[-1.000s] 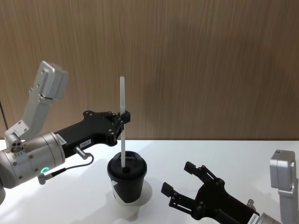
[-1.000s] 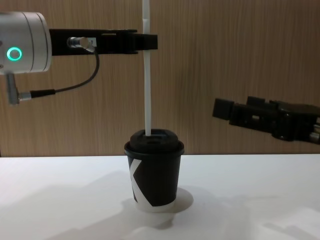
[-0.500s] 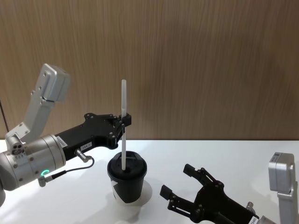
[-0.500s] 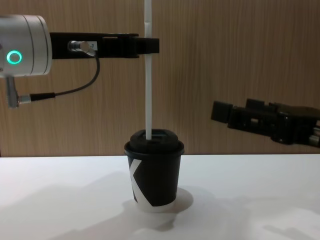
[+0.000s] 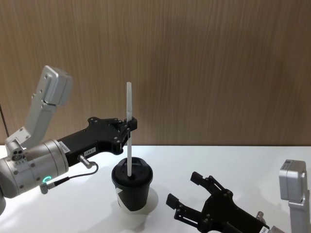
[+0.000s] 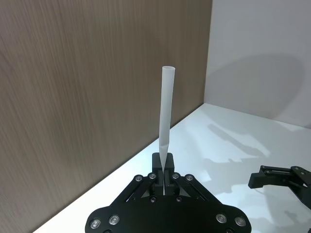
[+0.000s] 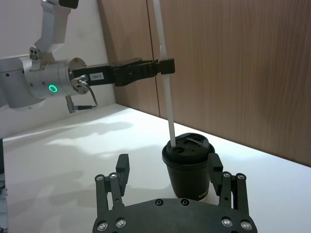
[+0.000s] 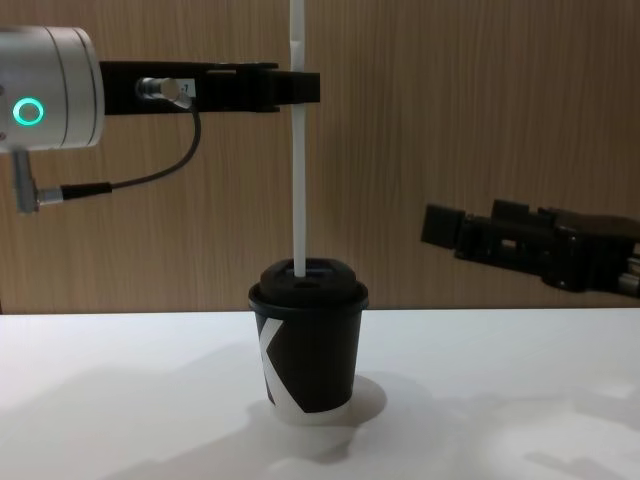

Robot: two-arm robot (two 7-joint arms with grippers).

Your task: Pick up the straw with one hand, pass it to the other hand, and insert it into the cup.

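With the left gripper (image 5: 130,124) clamped on the straw (image 5: 129,131) directly above the cup (image 5: 132,187) and its tip not yet in the lid hole, lower it vertically without tilting, while the right gripper (image 5: 193,195), spread open and empty, waits beside the cup.

Right over the cup (image 8: 308,345) you're blocked: the left gripper (image 8: 300,88) clamps the straw (image 8: 298,170) there, straw upright just over the lid. The spread fingers of the right gripper (image 5: 194,194) hang beside the cup with bare table (image 8: 500,400) underneath.
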